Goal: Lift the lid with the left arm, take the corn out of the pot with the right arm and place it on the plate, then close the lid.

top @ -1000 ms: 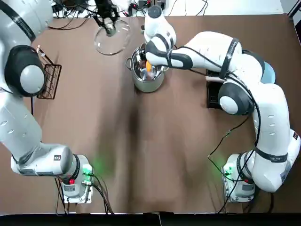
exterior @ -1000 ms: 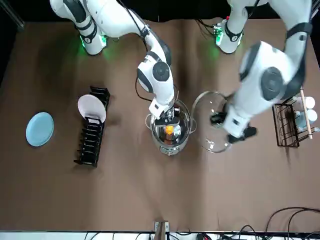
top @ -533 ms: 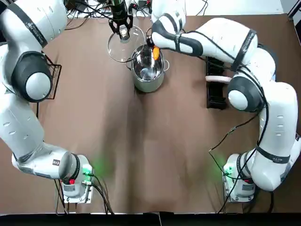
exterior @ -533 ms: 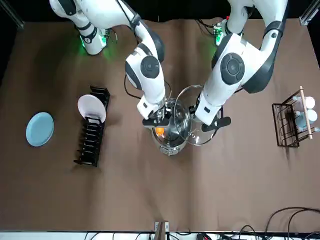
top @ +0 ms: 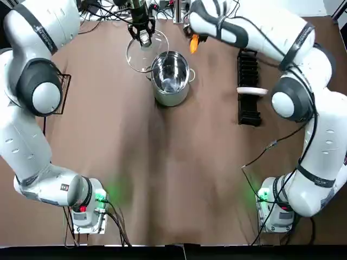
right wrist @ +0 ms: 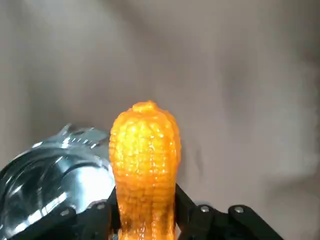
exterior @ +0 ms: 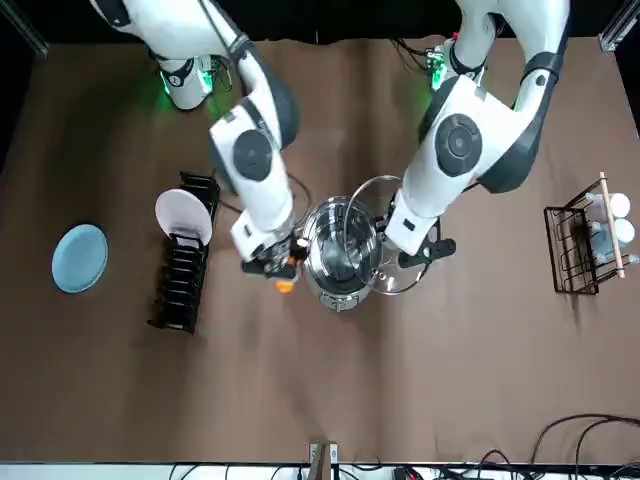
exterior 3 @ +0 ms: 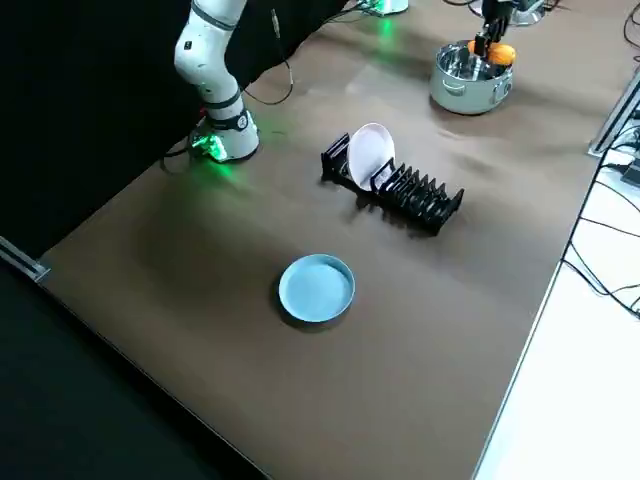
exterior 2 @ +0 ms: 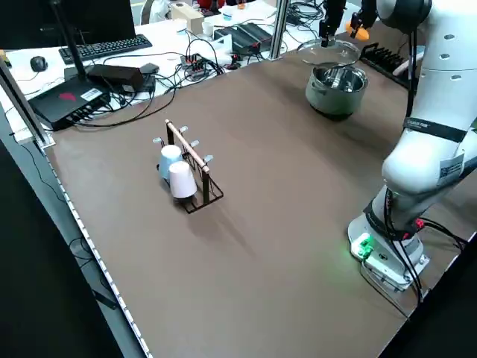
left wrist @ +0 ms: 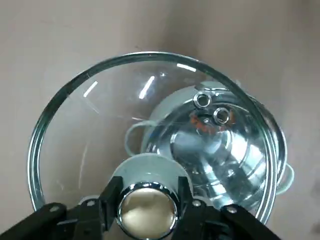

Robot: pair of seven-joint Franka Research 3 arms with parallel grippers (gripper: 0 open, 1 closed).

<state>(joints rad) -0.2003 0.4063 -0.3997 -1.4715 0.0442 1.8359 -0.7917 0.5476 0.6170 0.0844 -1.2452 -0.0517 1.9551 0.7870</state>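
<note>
The left gripper (top: 142, 37) is up at the far side of the brown table (top: 162, 162), its black fingers (left wrist: 109, 200) clamped on the chrome knob (left wrist: 147, 212) of the round glass lid (top: 135, 57). The lid hangs in the air, roughly level, just left of and beyond the shiny steel pot (top: 171, 78). From overhead its edge overlaps the pot's rim a little, and most of the pot's mouth stands open. In the left wrist view the pot shows through the glass.

The right gripper (exterior: 281, 270) hovers off the pot's other side, closed on the orange cob of corn (right wrist: 145, 155). The cob sits between the two fingers, gripped by its lower part, its rounded tip pointing away from the wrist. It is out of the pot and clear of the rim, in the air over bare table just beside the pot, on the robot's right of it.

The pale blue round plate (exterior: 79, 258) lies flat, well apart from the corn, farther out on the robot's right. Between it and the pot stands a black slotted dish rack (exterior: 180, 285) with a white plate (exterior: 183, 218) upright in one slot. Over on the robot's left sits a brown wire rack (exterior: 580, 250) holding cups (exterior 2: 177, 173).
</note>
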